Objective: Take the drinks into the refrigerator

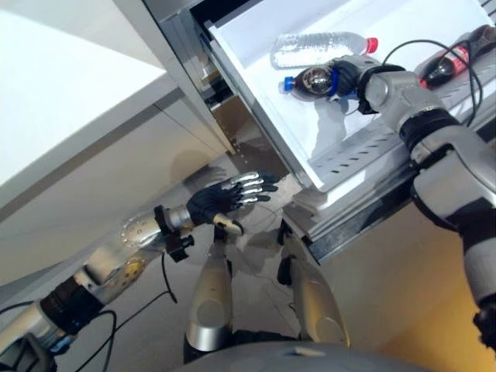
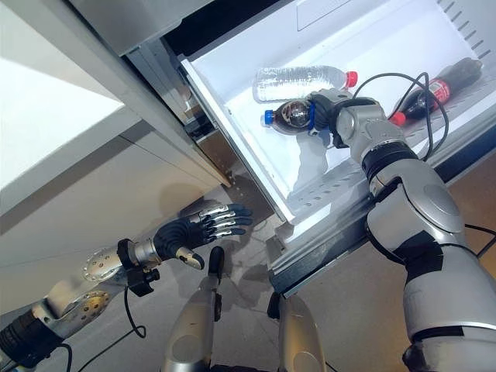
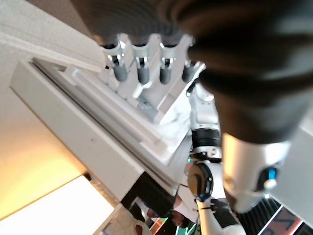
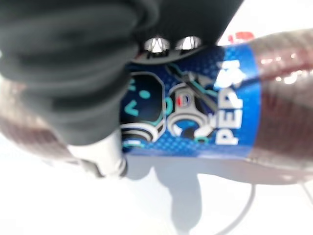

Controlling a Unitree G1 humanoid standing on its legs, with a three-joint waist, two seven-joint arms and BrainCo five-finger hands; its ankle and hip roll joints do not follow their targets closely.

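Over on the left, the left hand hangs low in front of the open refrigerator, its fingers straight and spread, holding nothing. Further right, inside the white compartment, a clear water bottle lies on its side. Just beside it the right hand has its fingers curled round the blue-labelled cola bottle, which rests on the shelf floor with its blue cap pointing left. At the far right lies a red-capped cola bottle. The held bottle looks full, so fairly heavy, smooth and liable to roll; the label band at mid-body seems the surest place to hold it.
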